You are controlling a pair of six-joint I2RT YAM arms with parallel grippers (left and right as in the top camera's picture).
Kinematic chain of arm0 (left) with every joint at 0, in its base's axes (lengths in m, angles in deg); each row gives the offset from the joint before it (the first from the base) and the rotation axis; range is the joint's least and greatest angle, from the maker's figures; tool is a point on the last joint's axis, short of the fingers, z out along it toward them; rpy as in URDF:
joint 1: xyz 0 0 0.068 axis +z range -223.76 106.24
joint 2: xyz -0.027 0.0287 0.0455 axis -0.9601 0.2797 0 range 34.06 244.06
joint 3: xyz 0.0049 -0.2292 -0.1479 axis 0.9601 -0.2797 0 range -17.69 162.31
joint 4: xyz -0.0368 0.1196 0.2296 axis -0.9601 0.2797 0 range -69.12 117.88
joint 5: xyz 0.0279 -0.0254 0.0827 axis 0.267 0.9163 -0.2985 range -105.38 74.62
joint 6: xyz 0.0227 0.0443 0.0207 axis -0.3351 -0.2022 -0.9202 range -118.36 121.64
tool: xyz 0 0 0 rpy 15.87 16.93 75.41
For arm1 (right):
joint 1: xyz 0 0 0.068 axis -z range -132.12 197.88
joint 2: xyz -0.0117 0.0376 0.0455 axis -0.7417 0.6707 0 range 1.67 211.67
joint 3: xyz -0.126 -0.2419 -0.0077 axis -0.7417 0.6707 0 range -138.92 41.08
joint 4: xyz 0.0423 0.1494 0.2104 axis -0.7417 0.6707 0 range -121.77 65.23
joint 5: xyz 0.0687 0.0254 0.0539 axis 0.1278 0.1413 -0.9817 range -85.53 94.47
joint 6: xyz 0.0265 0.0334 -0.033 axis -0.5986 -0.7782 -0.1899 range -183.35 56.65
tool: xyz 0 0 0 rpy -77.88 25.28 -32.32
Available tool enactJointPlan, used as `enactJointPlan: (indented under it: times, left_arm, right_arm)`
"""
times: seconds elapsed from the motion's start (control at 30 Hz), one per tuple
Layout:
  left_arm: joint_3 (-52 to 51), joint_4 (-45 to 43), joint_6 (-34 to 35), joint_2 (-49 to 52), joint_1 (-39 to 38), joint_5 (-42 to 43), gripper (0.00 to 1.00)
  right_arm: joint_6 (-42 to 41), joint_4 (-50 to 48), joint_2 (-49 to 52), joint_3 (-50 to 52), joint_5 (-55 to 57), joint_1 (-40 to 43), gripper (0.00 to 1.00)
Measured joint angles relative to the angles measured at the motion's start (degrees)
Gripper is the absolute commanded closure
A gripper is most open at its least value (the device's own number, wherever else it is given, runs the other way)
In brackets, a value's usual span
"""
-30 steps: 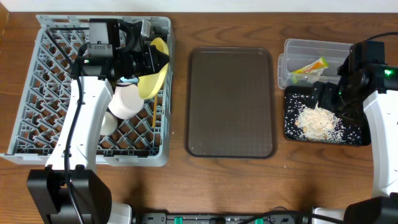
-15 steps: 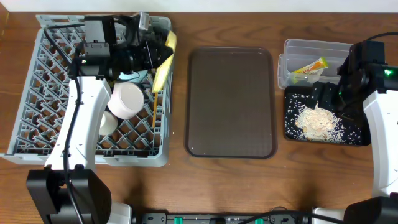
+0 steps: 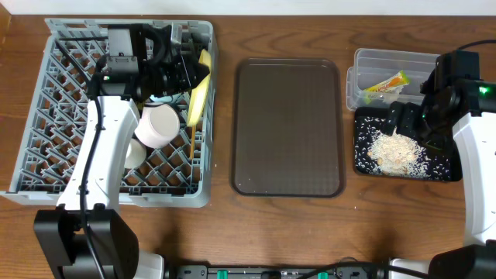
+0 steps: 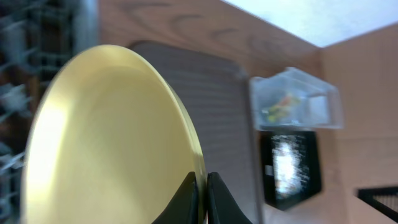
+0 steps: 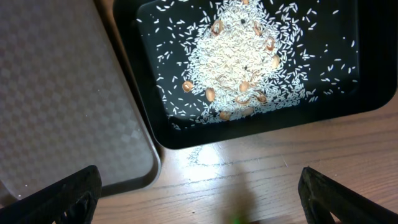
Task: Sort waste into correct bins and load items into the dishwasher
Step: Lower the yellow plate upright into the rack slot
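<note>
My left hand was clamped on the plate rim, the rack below; released unseated, it might topple. My right hand gaped empty.

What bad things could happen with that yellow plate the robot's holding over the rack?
The round yellow plate is pinched only at its rim by the left arm's fingers, so it might slip. It stands on edge right at the right wall of the grey plastic dish rack, so it could tip outside. It could also bump the white round dish beside it.
</note>
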Motion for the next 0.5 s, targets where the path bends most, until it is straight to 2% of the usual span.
enactJointPlan:
  times: [0.07,0.13,0.23,0.3,0.37,0.5]
  left_arm:
    - [-0.8,0.1,0.0,0.0,0.0,-2.5,0.91]
    - [-1.5,0.1,0.2,0.0,0.0,-5.1,0.86]
    - [-1.6,0.1,0.3,0.0,0.0,-9.8,0.59]
    - [-1.6,0.1,-0.1,0.0,0.0,-12.8,0.47]
    - [-1.6,0.1,0.0,0.0,0.0,-15.3,0.40]
    - [-1.6,0.1,-0.3,0.0,0.0,-19.3,0.40]
  right_arm:
    - [0.0,0.0,0.0,0.0,0.0,0.0,0.01]
    - [0.0,0.0,0.0,0.0,0.0,0.0,0.01]
    - [0.0,0.0,0.0,0.0,0.0,0.0,0.01]
    - [0.0,0.0,0.0,0.0,0.0,0.0,0.01]
    - [0.0,0.0,0.0,0.0,0.0,0.0,0.01]
    - [0.0,-0.1,0.0,0.0,0.0,0.0,0.01]
